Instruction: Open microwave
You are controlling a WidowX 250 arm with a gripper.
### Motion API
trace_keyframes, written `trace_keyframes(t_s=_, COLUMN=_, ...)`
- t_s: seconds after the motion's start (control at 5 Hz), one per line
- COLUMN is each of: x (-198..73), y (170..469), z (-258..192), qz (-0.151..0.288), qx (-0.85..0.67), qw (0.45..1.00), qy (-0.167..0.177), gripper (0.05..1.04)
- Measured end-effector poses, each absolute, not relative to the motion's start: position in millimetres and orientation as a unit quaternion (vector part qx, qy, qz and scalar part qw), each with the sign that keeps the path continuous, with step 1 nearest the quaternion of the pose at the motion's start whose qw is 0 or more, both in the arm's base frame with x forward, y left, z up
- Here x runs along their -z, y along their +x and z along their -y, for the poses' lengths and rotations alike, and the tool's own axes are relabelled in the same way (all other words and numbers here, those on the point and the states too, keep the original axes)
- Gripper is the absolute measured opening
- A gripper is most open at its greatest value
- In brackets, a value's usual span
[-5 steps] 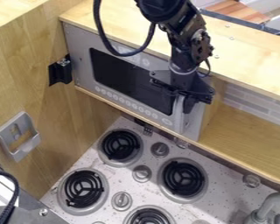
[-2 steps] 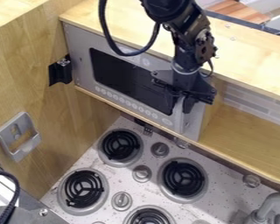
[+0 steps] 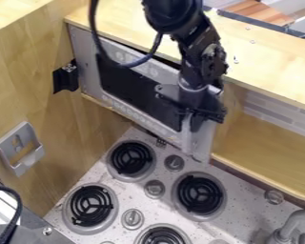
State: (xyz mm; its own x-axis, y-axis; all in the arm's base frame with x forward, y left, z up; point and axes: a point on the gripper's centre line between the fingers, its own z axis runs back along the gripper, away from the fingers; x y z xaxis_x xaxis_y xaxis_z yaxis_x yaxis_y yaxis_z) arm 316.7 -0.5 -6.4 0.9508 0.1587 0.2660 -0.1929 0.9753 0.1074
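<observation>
The microwave's door [image 3: 133,90], beneath the wooden shelf [image 3: 263,57], has swung slightly outward since the earlier frame (its right side now stands forward); the black gripper [image 3: 189,119] has its fingers pinching the handle [image 3: 186,132].

Pale wood wall [image 3: 85,138] at left; wooden top [image 3: 269,64] above grey brick-pattern wall [image 3: 269,110] and wooden shelf [image 3: 260,150]

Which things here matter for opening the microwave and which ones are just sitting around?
Part of the job:
microwave door, slightly ajar
door handle
gripper, at the handle

Just there:
coil burner, one of several
stove knob, one of several
faucet
grey bracket on the wooden side panel
</observation>
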Motion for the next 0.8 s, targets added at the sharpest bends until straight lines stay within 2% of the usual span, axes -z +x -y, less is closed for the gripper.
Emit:
trace_keyframes(t_s=0.6, x=4, y=265, z=-14, qz=0.112, qx=-0.113, qw=0.985, qy=0.066, gripper=0.328)
trace_keyframes(t_s=0.8, x=5, y=259, z=-16, qz=0.111, qx=-0.119, qw=0.985, qy=0.065, gripper=0.373)
